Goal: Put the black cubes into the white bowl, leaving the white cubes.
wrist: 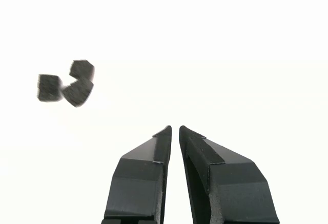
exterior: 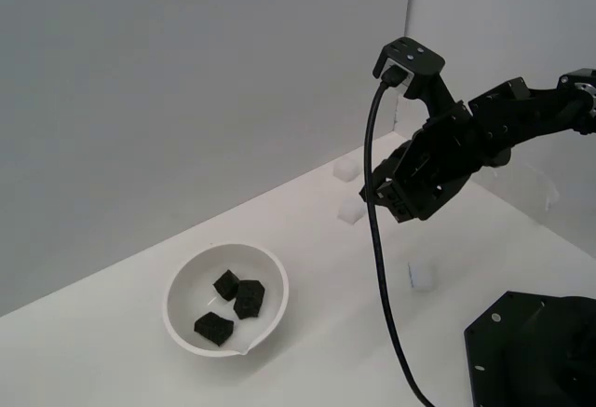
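1. The white bowl [exterior: 226, 299] is sitting at the lower left of the exterior view, round, deep and glossy, with a rim [exterior: 186, 277] that is catching the light.
2. All three black cubes [exterior: 237, 302] are lying inside it, matte and foam-like, two touching and one just beside them; in the wrist view they are showing as a blurred dark cluster [wrist: 66, 84] at the left. On this evidence the sorting appears to be complete.
3. Three white cubes [exterior: 351, 209] are resting on the white table [exterior: 307, 370] at centre right, well apart from the bowl and faint against it, left out as the task requires.
4. The gripper [wrist: 174, 129] is hanging raised at the right, its flat black fingers [wrist: 156, 149] nearly touching, with only a thin slit between the tips and nothing in it.
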